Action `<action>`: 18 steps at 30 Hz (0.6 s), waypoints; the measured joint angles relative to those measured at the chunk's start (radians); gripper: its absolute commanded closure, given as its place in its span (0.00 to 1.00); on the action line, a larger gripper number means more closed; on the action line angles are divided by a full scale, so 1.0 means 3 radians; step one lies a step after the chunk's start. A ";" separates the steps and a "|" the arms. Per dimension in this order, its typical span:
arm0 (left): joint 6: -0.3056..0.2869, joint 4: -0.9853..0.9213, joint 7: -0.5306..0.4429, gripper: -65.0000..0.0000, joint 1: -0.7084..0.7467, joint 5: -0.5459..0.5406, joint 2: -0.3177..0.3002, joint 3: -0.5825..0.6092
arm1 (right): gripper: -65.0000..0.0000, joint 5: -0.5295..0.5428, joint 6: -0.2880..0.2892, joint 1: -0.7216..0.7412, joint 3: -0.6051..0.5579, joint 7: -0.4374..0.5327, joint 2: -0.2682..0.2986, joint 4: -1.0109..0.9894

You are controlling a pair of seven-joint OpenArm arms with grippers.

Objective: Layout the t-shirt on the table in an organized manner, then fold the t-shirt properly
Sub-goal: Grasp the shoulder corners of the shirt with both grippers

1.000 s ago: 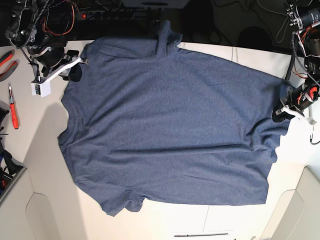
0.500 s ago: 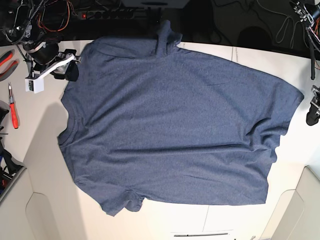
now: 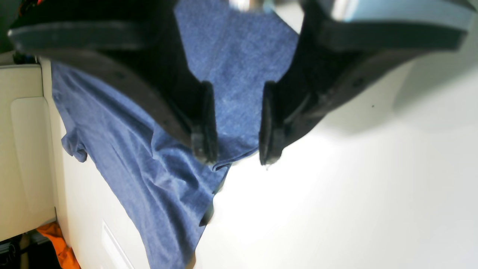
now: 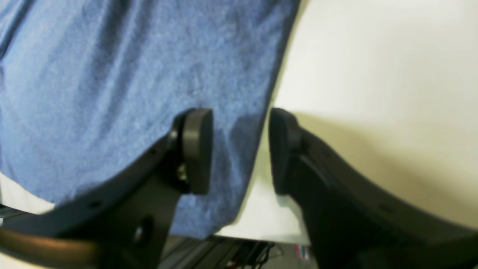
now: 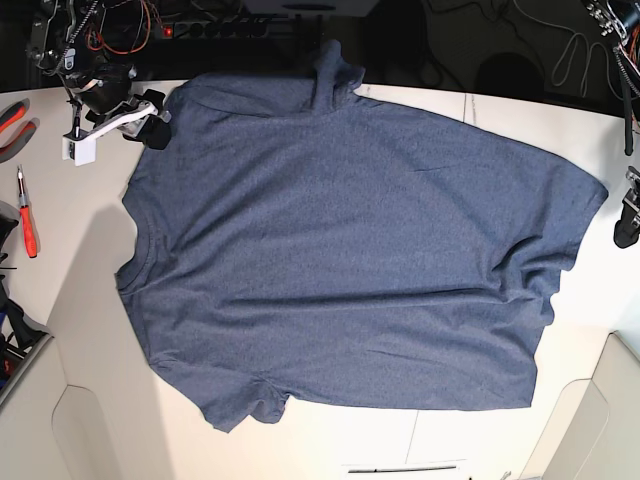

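The navy-blue t-shirt (image 5: pixel 350 240) lies spread flat on the table (image 5: pixel 470 435), collar to the left and hem to the right; no lettering shows. One sleeve (image 5: pixel 335 65) hangs over the far edge. My right gripper (image 5: pixel 150 122) hovers at the shirt's far-left shoulder. In the right wrist view it (image 4: pixel 239 149) is open over the t-shirt's (image 4: pixel 130 74) edge, gripping nothing. My left gripper (image 5: pixel 627 215) sits at the right table edge, just off the hem. In the left wrist view it (image 3: pixel 236 153) is open above the t-shirt's (image 3: pixel 157 175) hem corner.
A red-handled screwdriver (image 5: pixel 27 215) and red pliers (image 5: pixel 12 115) lie on the table's left side. Cables and a power strip (image 5: pixel 220 28) run behind the far edge. Beige panels (image 5: pixel 620 400) flank the near corners. A dark seam line (image 5: pixel 395 468) marks the near edge.
Both grippers opened and the left one let go of the shirt. The left one drew back to the right off the hem corner; the right one moved toward the far edge. The shirt lies flatter.
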 measured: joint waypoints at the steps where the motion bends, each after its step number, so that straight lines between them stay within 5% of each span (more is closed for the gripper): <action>1: 0.0001 0.0000 0.0000 0.65 0.0000 0.0000 -0.0001 0.0000 | 0.61 0.0020 0.0000 0.0000 0.0000 -0.0042 0.0000 0.0000; 18: 0.0001 0.0000 0.0000 0.65 0.0000 0.0000 -0.0001 0.0000 | 0.61 0.0422 0.0117 -0.0009 0.0000 -0.0535 -0.0126 -0.0003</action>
